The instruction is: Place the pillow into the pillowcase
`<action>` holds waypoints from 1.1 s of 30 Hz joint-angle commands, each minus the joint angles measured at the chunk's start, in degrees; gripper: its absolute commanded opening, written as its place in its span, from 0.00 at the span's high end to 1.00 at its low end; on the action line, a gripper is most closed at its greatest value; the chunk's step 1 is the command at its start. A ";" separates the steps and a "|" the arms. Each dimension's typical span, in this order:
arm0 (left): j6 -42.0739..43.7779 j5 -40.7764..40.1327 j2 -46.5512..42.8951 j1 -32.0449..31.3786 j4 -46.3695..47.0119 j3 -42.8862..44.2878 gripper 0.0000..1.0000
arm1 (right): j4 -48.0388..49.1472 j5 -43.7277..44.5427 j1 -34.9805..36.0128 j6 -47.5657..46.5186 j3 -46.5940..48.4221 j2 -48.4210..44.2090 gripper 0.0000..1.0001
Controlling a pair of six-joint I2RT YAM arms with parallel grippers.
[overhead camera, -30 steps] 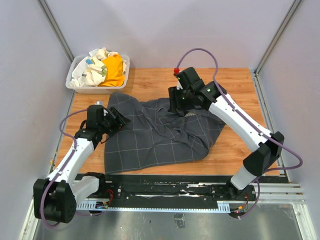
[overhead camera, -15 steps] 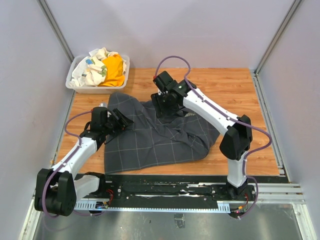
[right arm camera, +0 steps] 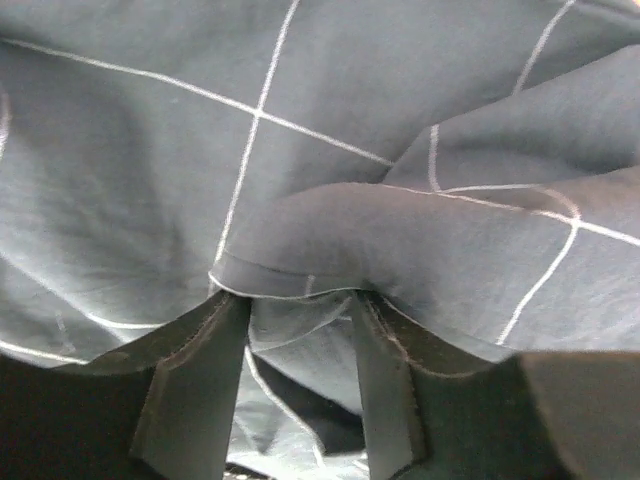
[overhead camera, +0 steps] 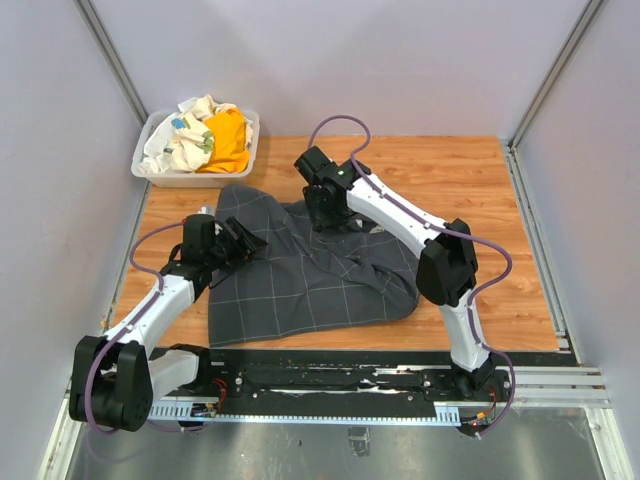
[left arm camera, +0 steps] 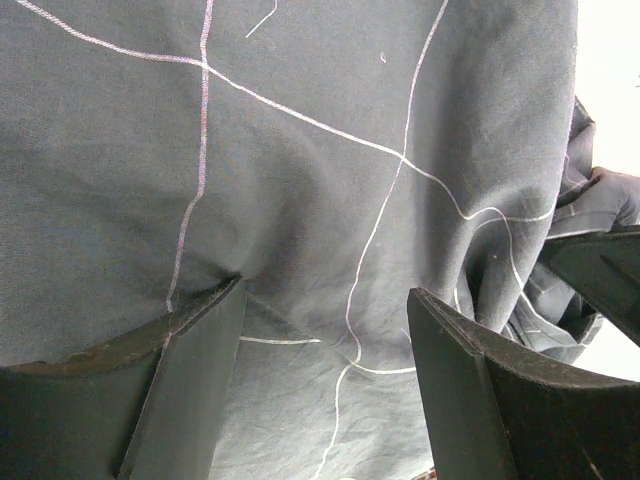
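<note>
The pillowcase (overhead camera: pixel 310 280) lies crumpled across the middle of the wooden worktop (overhead camera: pixel 460 170), its near half fairly flat and its far right part heaped in folds. The pillow cannot be made out for certain in any view. A pale sliver shows among the folds just beside the right arm in the top view, too small to name, and a washed-out white patch sits at the right edge of the left wrist view, past the cloth.

The left fingers (left arm camera: pixel 190 390) are at the pillowcase's left edge. They are spread wide, with grid-lined cloth stretched smooth across the gap and beyond the tips. The cloth fills nearly the whole view, so the worktop under it is hidden. From above, the fingertips show past the wrist.

The right fingers (right arm camera: pixel 190 390) are down on the far edge of the pillowcase, near its middle. They stand partly apart. A folded hem drapes across both tips, and looser cloth hangs in the gap between them. Whether they have a real bite on that hem I cannot tell, since the fold hides the inner faces. From above, the wrist and cable block the contact point.

At the far left corner, a white bin (overhead camera: pixel 190 178) holds a yellow cloth (overhead camera: pixel 228 140) and a white patterned cloth (overhead camera: pixel 180 140), both bunched up, and stands apart from the pillowcase
</note>
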 commanded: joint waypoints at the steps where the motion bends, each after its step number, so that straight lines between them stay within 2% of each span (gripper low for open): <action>1: 0.31 -0.10 0.44 -0.45 0.31 -1.34 0.29 | 0.36 5.64 -1.70 3.37 0.18 -0.41 0.59; 4: 0.36 -0.21 0.39 -0.44 0.38 -1.40 0.31 | 1.66 6.40 -2.81 4.02 -1.60 -1.40 0.97; 5: 0.36 -0.25 0.36 -0.45 0.32 -1.37 0.31 | 1.70 6.41 -3.43 4.29 -2.21 -1.85 0.99; 14: 0.67 -1.20 0.06 -0.37 -0.51 -1.69 0.31 | 4.55 10.15 -13.50 4.65 -12.07 -11.20 0.99; 18: 0.67 -1.14 0.53 -0.36 -0.30 -1.93 0.31 | 4.80 11.54 -19.55 3.85 -12.63 -13.91 0.99; 26: 1.00 -0.99 0.97 -0.36 -0.62 -1.39 0.31 | 5.41 14.42 -29.11 2.14 -6.31 -11.38 0.99; 33: 1.74 -1.84 0.71 -0.36 -1.98 -1.17 0.32 | 1.83 15.37 -34.99 2.85 6.39 -3.76 0.99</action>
